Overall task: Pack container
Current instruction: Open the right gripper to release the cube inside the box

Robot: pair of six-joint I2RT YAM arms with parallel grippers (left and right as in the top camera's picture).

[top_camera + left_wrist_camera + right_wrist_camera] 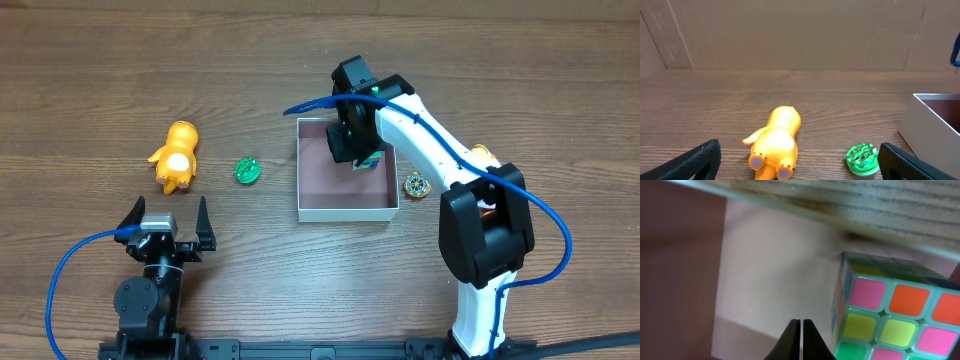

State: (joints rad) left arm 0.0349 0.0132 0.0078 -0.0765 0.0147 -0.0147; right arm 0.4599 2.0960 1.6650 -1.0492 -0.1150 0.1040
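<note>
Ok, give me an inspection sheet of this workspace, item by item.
Surface: wooden table, dark grain.
Job's things: container, white walls, pink inside; puzzle cube in it.
Clutter: orange toy and green disc left of the container; gold round toy right of it.
Grippers: left gripper open, empty; right gripper inside the container, fingers shut beside the cube, not on it.
Cables: blue cable on the left arm, another on the right.
Surroundings: brown panel behind the table.

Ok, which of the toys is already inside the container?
The multicoloured puzzle cube; the orange figure, green disc and gold disc all lie outside the container on the table.
</note>
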